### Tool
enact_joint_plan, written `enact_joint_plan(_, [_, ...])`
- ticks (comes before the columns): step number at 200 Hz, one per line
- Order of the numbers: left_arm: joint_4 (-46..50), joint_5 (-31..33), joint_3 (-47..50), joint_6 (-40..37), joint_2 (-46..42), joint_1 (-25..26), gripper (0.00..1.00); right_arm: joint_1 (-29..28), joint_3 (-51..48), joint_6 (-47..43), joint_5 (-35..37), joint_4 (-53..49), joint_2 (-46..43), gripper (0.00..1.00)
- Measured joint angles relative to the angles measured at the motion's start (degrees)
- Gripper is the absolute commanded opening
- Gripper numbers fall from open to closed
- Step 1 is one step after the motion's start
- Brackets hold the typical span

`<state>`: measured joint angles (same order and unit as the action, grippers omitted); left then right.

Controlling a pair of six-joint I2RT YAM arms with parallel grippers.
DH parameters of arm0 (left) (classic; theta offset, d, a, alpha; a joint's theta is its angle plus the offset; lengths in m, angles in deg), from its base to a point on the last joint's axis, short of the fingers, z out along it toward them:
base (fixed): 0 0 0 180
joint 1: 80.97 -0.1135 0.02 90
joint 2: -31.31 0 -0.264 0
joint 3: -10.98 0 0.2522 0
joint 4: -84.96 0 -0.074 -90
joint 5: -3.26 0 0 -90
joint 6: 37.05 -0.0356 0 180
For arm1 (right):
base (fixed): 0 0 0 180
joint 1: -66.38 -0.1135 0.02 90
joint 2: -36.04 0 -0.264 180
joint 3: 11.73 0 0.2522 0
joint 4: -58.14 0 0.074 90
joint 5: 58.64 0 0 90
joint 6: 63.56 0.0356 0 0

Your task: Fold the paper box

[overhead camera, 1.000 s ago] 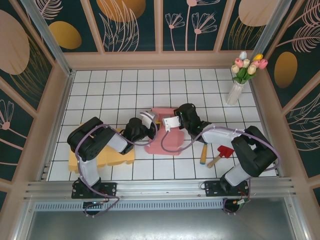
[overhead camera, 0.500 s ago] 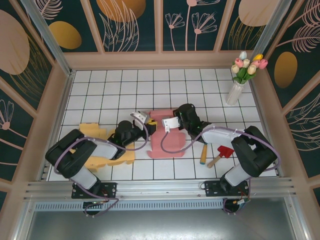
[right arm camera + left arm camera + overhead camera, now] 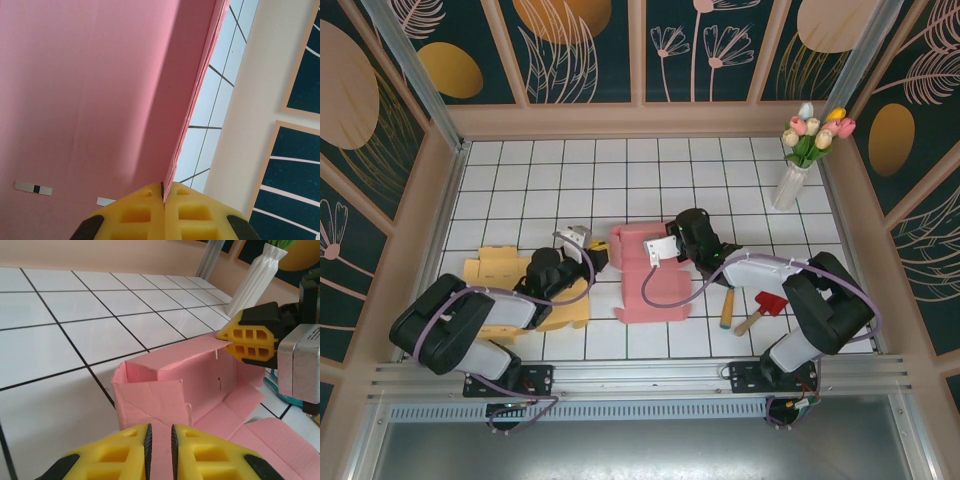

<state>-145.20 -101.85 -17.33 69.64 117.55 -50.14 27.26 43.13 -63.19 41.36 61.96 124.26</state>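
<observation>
The pink paper box [image 3: 648,282] lies half-formed at the table's middle, with walls raised and flaps spread toward the front. My right gripper [image 3: 655,255] is shut on the top edge of the box's far wall. In the right wrist view, that gripper [image 3: 164,192] pinches the thin pink wall [image 3: 90,90]. The left wrist view has the right gripper's yellow fingers [image 3: 249,338] on the wall's corner. My left gripper [image 3: 595,252] sits just left of the box, jaws a narrow gap apart with nothing between them. In its own view, that gripper [image 3: 160,435] faces the box's near side panel [image 3: 150,400].
A flat yellow cardboard sheet [image 3: 490,272] lies under my left arm. A toy hammer [image 3: 765,308] and a wooden-handled tool [image 3: 728,305] lie right of the box. A white vase of tulips [image 3: 790,180] stands at the back right. Tall patterned panels stand on three sides of the tiled table.
My left gripper let go of the box's left flap and drew back to the left, rising as it went. The box's left wall now leans further outward. The right gripper kept its hold.
</observation>
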Motion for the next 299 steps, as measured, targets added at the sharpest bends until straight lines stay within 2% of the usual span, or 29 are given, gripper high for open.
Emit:
enact_joint_plan(49, [-2.0, -3.6, -4.4, 1.7, 10.3, -1.0, 0.19, -0.4, -0.1, -0.1, 0.3, -0.1, 0.0, 0.0])
enact_joint_plan(186, [-12.2, -15.8, -5.5, 5.2, 16.6, -1.2, 0.07, -0.9, -1.6, -0.4, 0.6, 2.0, 0.0, 0.0])
enact_joint_plan(299, [-12.1, -16.2, -6.8, 5.5, 16.9, 0.0, 0.04, -3.0, -7.8, -6.2, 5.2, 20.9, 0.3, 0.0])
